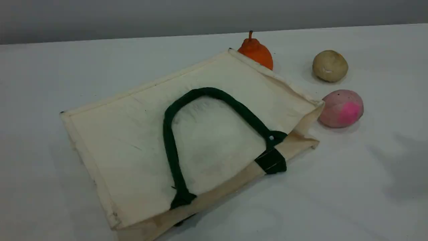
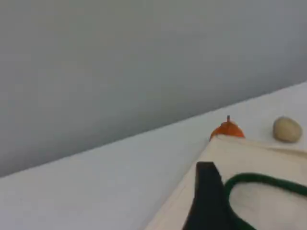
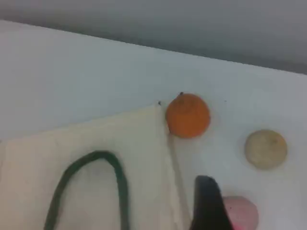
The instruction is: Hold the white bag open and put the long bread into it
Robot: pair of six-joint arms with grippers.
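Observation:
The white bag [image 1: 133, 134] lies flat on the table, its mouth along the near right edge and pressed nearly shut. One dark green rope handle [image 1: 169, 140] curves across its top face. The long bread is out of view. Neither arm appears in the scene view. In the left wrist view a single black fingertip [image 2: 207, 191] hangs above the bag's [image 2: 249, 153] far corner, holding nothing. The right wrist view shows one black fingertip [image 3: 207, 203] above the bag's [image 3: 96, 139] right edge, also with nothing in it.
An orange fruit with a stem [image 1: 256, 53] sits right behind the bag's far corner. A round beige bun [image 1: 330, 66] and a pink-spotted bun [image 1: 341, 108] lie to the bag's right. The table's far edge meets a grey wall.

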